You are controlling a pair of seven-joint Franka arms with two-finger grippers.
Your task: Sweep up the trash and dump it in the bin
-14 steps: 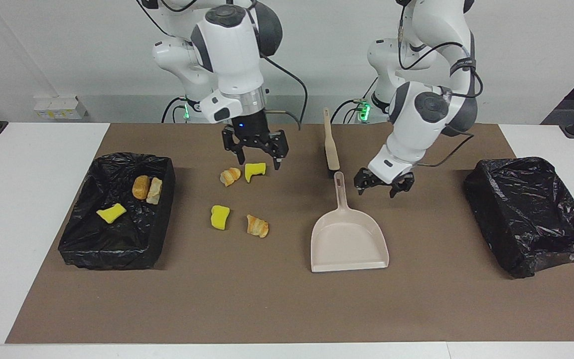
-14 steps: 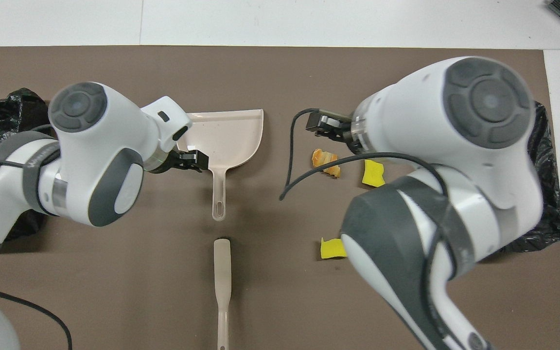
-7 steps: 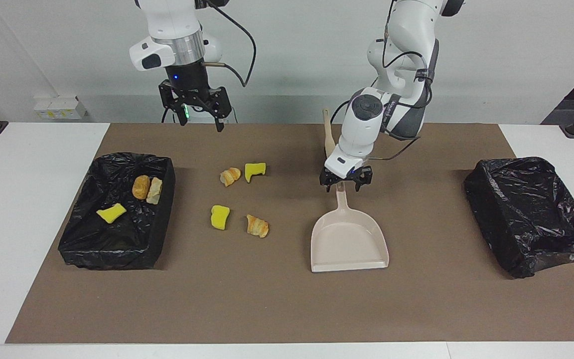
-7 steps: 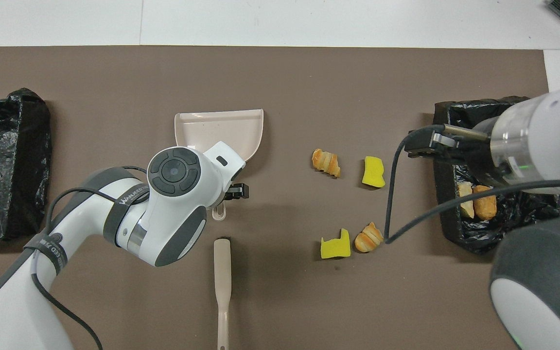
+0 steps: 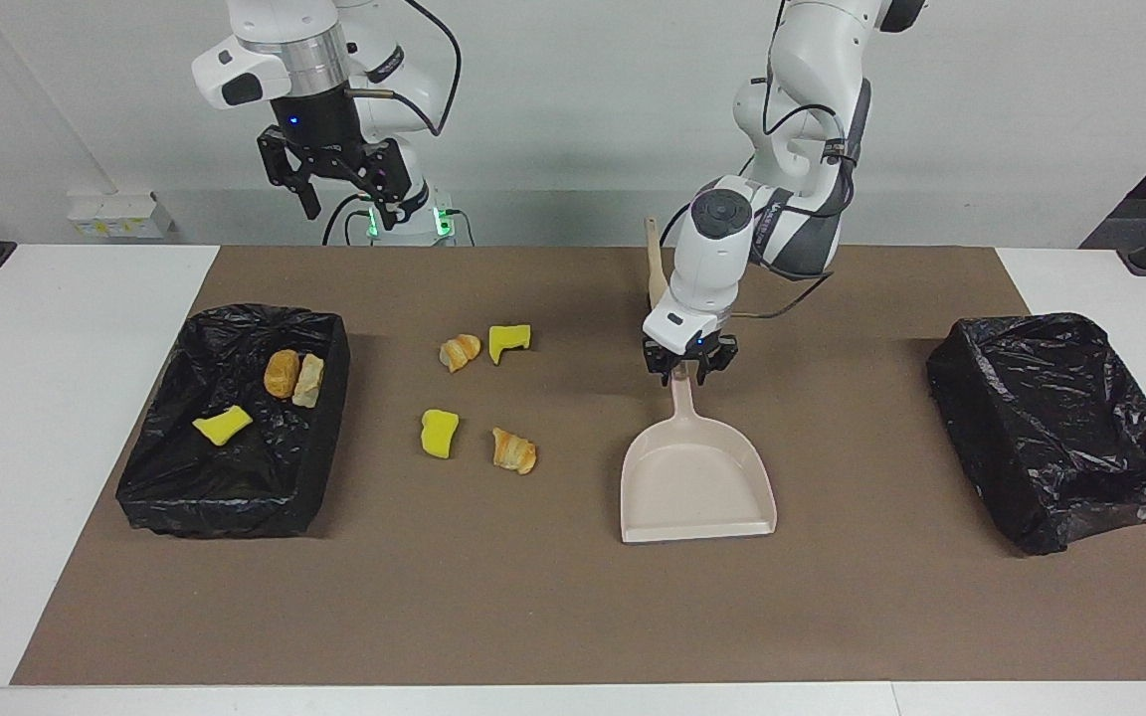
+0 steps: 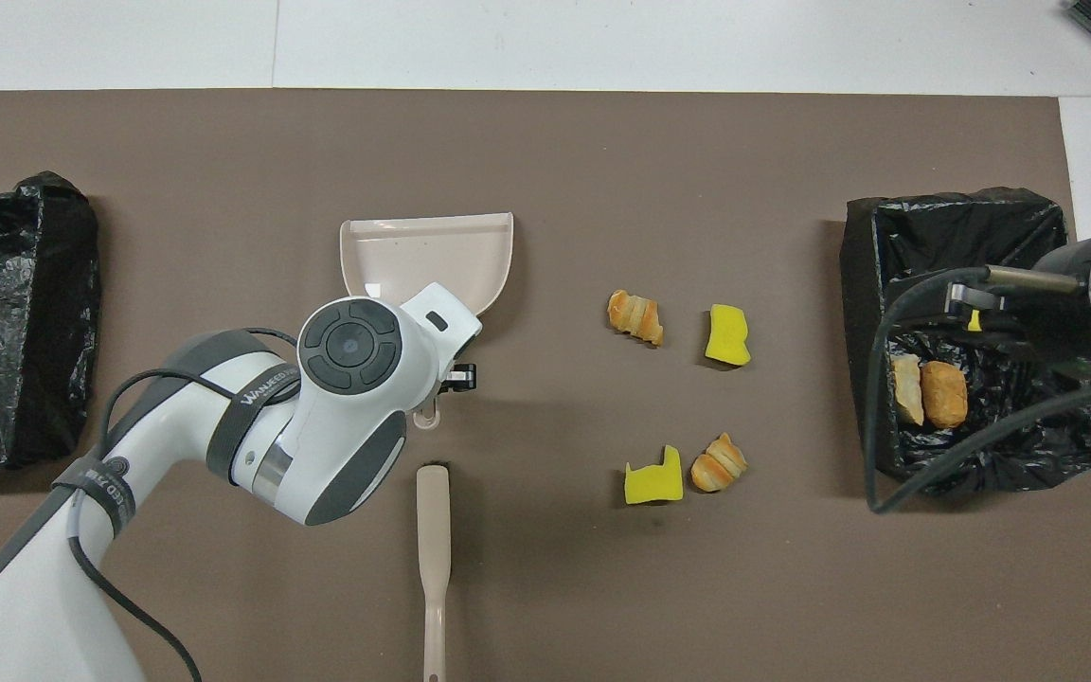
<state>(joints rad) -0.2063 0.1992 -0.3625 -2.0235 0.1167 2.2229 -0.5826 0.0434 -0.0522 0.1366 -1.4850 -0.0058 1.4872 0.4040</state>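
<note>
Left gripper (image 5: 688,370) closing on dustpan (image 5: 697,477) handle; right gripper (image 5: 332,179) raised, jaws wide, empty.

Left arm, forearm band lettered "WANJEED…" (rest unreadable), bends down over the counter (image 5: 573,597), wrist near vertical. Right arm held high above its end's bin (image 5: 235,423). Trash (image 5: 478,403): four pieces loose on the mat between that bin and the dustpan; three in the bin. Brush (image 6: 433,559) lies nearer the robots.

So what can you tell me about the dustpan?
The dustpan is pale beige and looks like smooth plastic. It has a wide, shallow, empty scoop with low walls and a long, thin handle. It lies flat on the brown mat, handle pointing toward the robots. The left hand is down on the handle's end, its fingers either side of it.
</note>
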